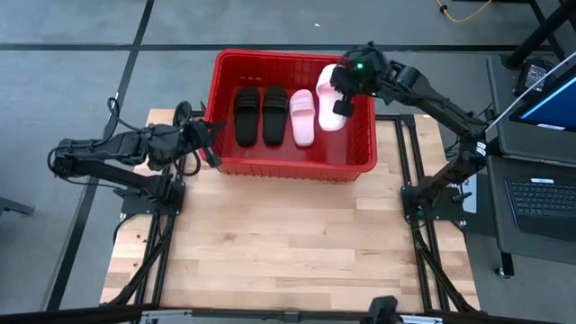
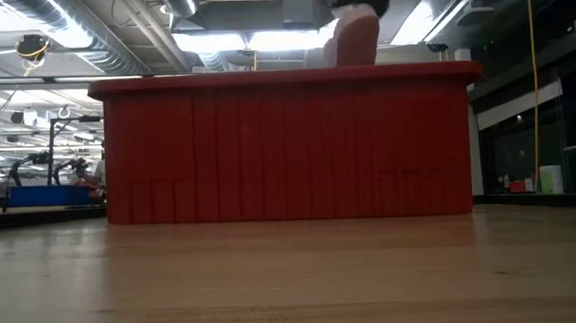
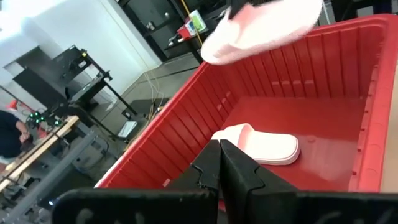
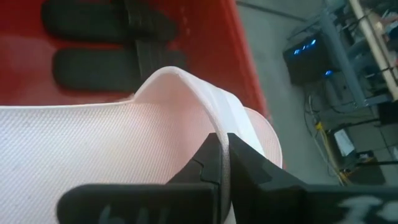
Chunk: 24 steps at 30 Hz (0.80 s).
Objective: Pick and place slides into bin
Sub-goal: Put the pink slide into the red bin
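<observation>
Parked at the left edge of the counter [image 1: 270,243], just outside the red bin [image 1: 292,168]: the left gripper [image 1: 212,144], fingers pressed together, holding nothing. Lying flat and side by side on the bin floor: two black slides [image 1: 260,115], then one pink slide [image 1: 302,118]. Hanging over the bin's right end, above the rim: the last pink slide [image 1: 329,110], its strap pinched between the nearly closed fingers of the right gripper [image 4: 224,163]. Apparently the final placement of four. Called for next, most likely: lowering into the free space beside its mate, then opening the fingers.
</observation>
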### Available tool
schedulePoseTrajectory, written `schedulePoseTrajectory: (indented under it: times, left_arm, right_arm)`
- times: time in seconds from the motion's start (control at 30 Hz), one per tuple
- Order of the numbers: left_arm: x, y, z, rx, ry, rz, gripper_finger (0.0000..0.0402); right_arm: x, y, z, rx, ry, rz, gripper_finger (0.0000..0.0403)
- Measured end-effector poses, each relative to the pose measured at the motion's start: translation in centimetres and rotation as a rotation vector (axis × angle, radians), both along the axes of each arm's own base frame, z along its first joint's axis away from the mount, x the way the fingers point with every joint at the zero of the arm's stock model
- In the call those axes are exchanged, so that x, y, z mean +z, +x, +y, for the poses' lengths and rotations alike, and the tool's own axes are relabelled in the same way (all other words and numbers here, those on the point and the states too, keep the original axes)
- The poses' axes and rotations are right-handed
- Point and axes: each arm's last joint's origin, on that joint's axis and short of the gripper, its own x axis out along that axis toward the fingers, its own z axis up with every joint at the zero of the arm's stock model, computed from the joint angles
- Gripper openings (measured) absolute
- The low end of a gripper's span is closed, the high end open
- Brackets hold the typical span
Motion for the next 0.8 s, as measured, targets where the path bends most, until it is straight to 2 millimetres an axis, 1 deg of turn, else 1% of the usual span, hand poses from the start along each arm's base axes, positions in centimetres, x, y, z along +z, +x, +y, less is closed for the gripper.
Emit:
schedulePoseTrajectory:
  times: [0.13,0.3,0.5,0.57,0.67,0.8]
  left_arm:
    - [0.0,0.0,0.2,0.017,-0.018,-0.019,0.0003]
    - [0.1,0.0,0.4,0.033,-0.022,-0.028,0.0002]
    - [0.1,-0.1,0.7,0.059,-0.039,-0.047,0.0001]
    - [0.1,-0.1,0.8,0.063,-0.038,-0.046,0.0002]
    - [0.1,-0.1,0.8,0.066,-0.038,-0.046,0.0003]
    - [0.0,-0.1,0.9,0.072,-0.038,-0.046,0.0001]
  right_arm:
    - [-3.4,0.5,-1.4,0.005,0.002,0.061,0.0013]
    - [-7.6,0.9,-3.1,0.033,-0.014,0.078,0.0013]
    - [-11.4,-0.1,-4.8,0.016,0.034,0.071,0.0013]
    - [-12.2,-0.4,-5.3,0.001,0.029,0.065,0.0013]
    - [-12.6,-0.7,-5.9,-0.010,0.004,0.030,0.0013]
    - [-13.6,-1.2,-6.5,0.005,0.025,0.016,0.0013]
